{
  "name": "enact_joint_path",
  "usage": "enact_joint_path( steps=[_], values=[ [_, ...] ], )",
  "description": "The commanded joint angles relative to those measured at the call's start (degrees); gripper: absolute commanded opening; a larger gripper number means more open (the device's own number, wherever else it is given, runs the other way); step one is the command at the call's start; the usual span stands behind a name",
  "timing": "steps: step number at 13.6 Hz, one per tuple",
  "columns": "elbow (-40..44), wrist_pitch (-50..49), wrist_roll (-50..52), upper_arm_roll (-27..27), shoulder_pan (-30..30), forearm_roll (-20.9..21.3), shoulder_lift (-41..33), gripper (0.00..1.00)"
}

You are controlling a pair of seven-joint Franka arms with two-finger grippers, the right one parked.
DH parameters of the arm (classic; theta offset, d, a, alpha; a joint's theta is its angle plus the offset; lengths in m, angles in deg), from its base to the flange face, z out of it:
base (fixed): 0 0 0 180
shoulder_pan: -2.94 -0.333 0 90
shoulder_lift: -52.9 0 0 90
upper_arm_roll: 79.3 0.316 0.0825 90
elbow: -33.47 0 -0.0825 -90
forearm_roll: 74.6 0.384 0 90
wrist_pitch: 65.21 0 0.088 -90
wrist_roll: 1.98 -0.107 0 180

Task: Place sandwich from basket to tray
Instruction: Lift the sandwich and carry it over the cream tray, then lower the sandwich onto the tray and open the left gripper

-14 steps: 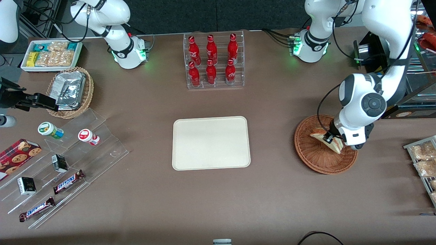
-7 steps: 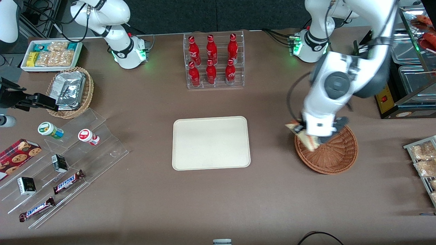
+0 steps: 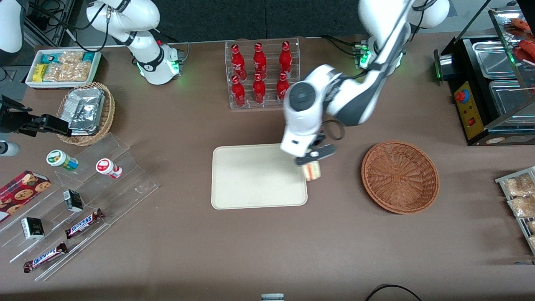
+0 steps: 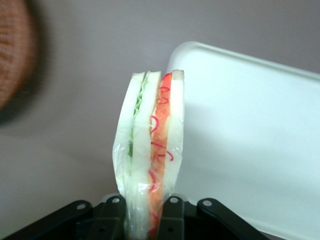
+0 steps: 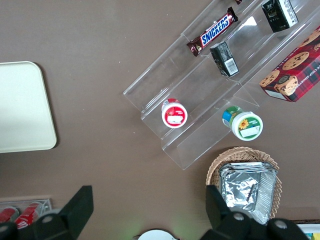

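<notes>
- The gripper [image 3: 312, 161] hangs over the tray's [image 3: 250, 179] edge nearest the basket [image 3: 400, 177]; its fingers [image 4: 170, 220] are clamped on the sandwich [image 3: 312, 170], which dangles above the rim
- Risk, as I judge it: released here, the wedge could catch the low rim and tip onto the desk [image 3: 334, 242]
- The sandwich is soft and film-wrapped; the tray smooth and cream; the basket coarse and woven

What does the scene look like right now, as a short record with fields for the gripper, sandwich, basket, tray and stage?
gripper: left arm's gripper, shut on the sandwich, above the tray's edge nearest the basket
sandwich: sandwich, held off the table, not yet on the tray
basket: reddish-brown wicker basket, nothing in it
tray: cream tray, nothing resting on it
stage: carrying, release not yet done
</notes>
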Motion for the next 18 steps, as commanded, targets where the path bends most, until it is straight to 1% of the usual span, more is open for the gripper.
enact_joint_path(
  steps=[1, 3, 5, 6, 7, 8, 10, 11, 12, 13, 14, 15, 18],
  values=[
    [11.33, 1.82, 0.2, 0.8, 3.6, 0.98, 10.11, 0.16],
    [10.99, 8.93, -0.24, 0.8, 4.22, 0.98, 12.14, 0.16],
    [11.16, 11.16, -0.59, 0.89, 6.23, 1.59, 14.51, 0.15],
    [11.08, 11.42, -1.38, 0.89, 6.76, 3.51, 15.39, 0.06],
    [10.99, 12.38, -3.65, 0.72, 6.85, 5.53, 15.92, 0.04],
    [10.99, 13.35, -5.58, 0.71, 6.94, 5.64, 16.54, 0.06],
    [10.9, 13.27, -6.04, 0.63, 7.12, 5.64, 16.98, 0.06],
    [10.9, 13.18, -6.04, 0.63, 7.38, 5.72, 17.42, 0.08],
    [10.9, 13.27, -6.04, 0.63, 7.47, 5.81, 17.86, 0.12],
    [10.9, 13.18, -5.96, 0.63, 7.47, 5.81, 18.04, 0.34],
    [10.9, 13.01, -5.17, 0.63, 7.64, 5.64, 18.21, 0.8],
    [10.99, 12.75, -5.25, 0.71, 7.73, 5.64, 18.04, 0.99],
    [11.42, 11.0, -4.99, 0.71, 7.47, 5.2, 16.64, 0.99]
  ],
)
